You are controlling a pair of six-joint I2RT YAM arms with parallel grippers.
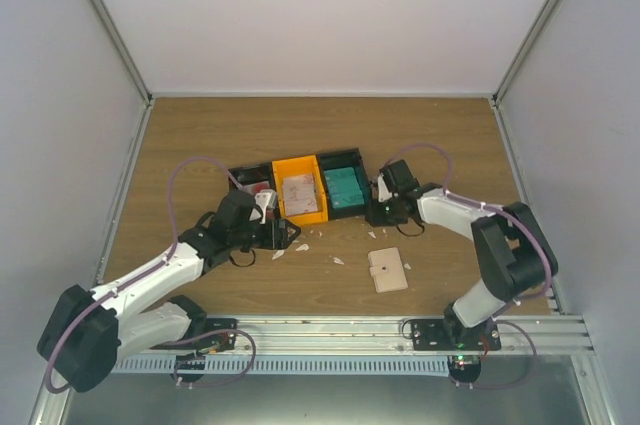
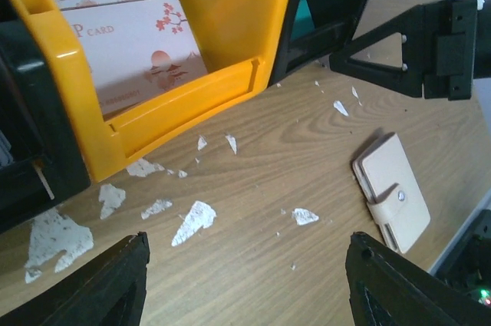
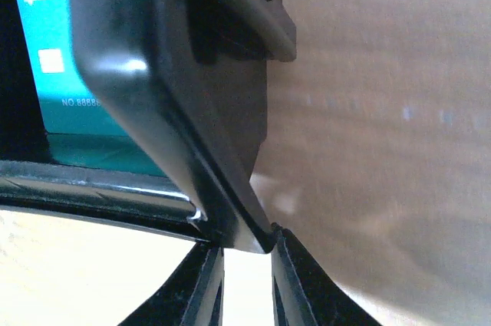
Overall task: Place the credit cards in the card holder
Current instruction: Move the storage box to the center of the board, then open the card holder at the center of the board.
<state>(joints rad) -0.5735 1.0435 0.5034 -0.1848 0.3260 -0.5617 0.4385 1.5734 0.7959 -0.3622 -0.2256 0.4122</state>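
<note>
Pickup is judged pending: white red-blotched credit cards [image 2: 130, 42] are stacked in the orange plastic tray [image 2: 222, 27], left claw [image 2: 245, 295] spread wide; right claw [image 3: 246, 265] is nearly shut. The beige folding card holder [image 1: 388, 270], shut toward the near edge, must be opened.

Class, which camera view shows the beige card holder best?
The left wrist view: the card holder is large, closed, its snap clear. The top external view shows it whole but small; the right wrist view misses it.

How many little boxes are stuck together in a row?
3: the left black tray, the orange tray in the middle, and the right black tray with teal cards. None seems hidden.
</note>
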